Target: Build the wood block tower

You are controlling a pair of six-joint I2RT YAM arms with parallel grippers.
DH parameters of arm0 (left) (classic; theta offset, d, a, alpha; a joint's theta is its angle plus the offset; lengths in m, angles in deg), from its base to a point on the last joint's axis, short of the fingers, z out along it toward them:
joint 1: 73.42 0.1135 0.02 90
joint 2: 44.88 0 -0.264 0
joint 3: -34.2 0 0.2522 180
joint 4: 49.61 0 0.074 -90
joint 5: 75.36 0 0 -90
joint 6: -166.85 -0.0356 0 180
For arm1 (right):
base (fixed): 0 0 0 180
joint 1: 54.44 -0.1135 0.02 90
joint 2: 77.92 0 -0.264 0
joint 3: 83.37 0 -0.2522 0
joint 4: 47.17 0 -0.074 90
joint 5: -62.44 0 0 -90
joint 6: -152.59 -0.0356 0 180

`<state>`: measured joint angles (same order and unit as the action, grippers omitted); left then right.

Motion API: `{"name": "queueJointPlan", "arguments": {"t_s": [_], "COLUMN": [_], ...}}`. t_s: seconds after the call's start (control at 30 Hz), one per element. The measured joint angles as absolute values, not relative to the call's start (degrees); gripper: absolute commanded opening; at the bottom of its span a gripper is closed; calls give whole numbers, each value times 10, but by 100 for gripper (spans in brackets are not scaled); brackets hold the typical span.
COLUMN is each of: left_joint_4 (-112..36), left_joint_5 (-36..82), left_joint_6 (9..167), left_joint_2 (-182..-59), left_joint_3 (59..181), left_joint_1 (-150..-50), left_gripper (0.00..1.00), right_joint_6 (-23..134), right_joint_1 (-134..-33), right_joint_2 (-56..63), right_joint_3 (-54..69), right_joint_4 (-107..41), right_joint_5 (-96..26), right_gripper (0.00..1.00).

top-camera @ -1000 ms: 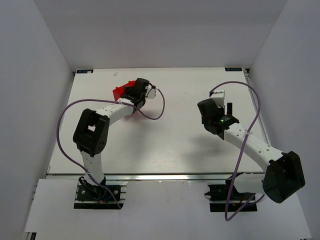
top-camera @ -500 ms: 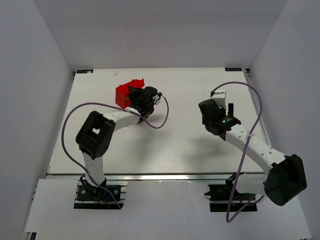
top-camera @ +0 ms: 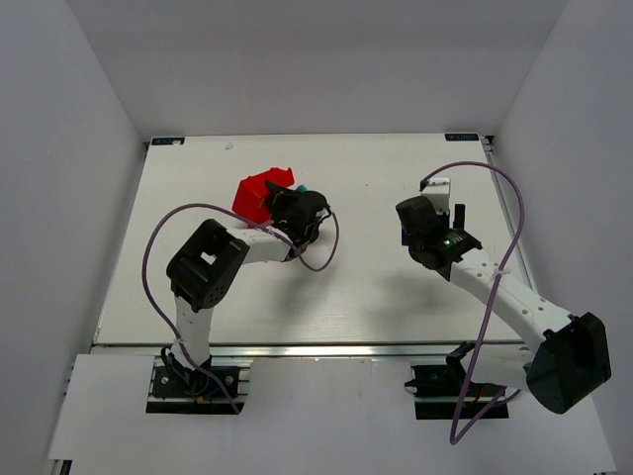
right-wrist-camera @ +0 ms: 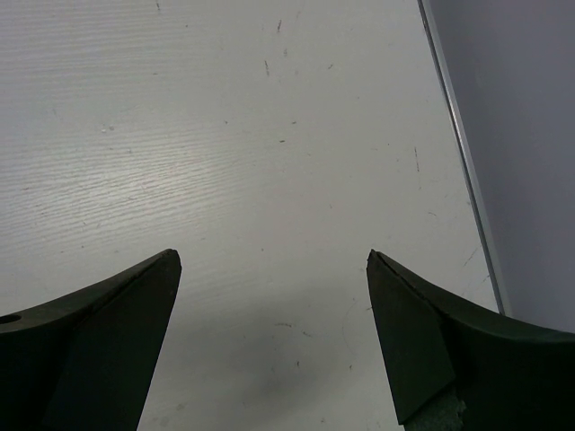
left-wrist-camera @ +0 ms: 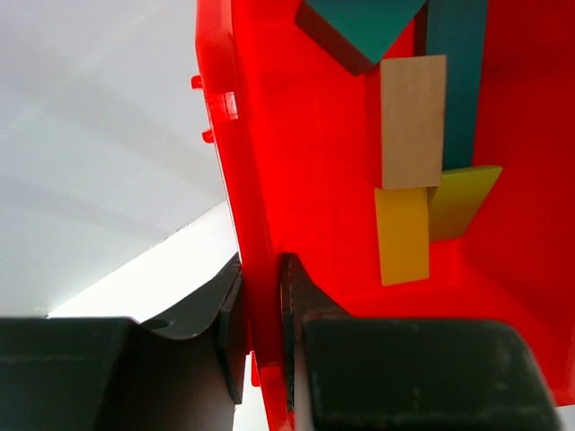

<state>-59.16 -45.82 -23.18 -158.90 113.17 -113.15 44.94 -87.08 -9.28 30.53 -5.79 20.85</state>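
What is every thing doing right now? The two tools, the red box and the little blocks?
Left tool: shut on one wall of the red bin.
Red bin: held by that wall, with blocks inside.
Blocks: loose in the bin, teal, tan and yellow, not stacked into a tower yet.
Right tool: open, holding nothing, over the table.

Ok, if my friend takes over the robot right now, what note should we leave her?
Left claw: shut on the side wall of the red bin.
Right claw: open over the bare table, holding nothing.
Blocks: a teal block, a tan block and a yellow block lie inside the bin.
Done: bin gripped; nothing stacked.
Left: get the blocks out and stack them up.
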Motion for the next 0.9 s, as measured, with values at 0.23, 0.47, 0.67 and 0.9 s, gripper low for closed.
{"name": "queueJointPlan", "arguments": {"t_s": [0.23, 0.47, 0.67, 0.9], "left_joint_4": [-609, -638, -650, -655], "left_joint_5": [-471, -493, -502, -503], "left_joint_6": [-248, -272, -281, -300], "left_joint_2": [-1590, -1603, -1608, -1608], "left_joint_3": [1122, 1118, 1118, 1118], "left_joint_1": [-1146, -1165, -1171, -1170], "left_gripper": [0, 0, 0, 0], "right_joint_6": [449, 449, 449, 449], "right_joint_1": [-871, -871, -871, -871], "right_joint_2": [-96, -96, -96, -96], "right_joint_3": [305, 305, 305, 305], "right_joint_4": [-57, -50, -48, -48], "right_joint_5": [207, 206, 202, 198], "right_gripper": [89, 89, 89, 89]}}
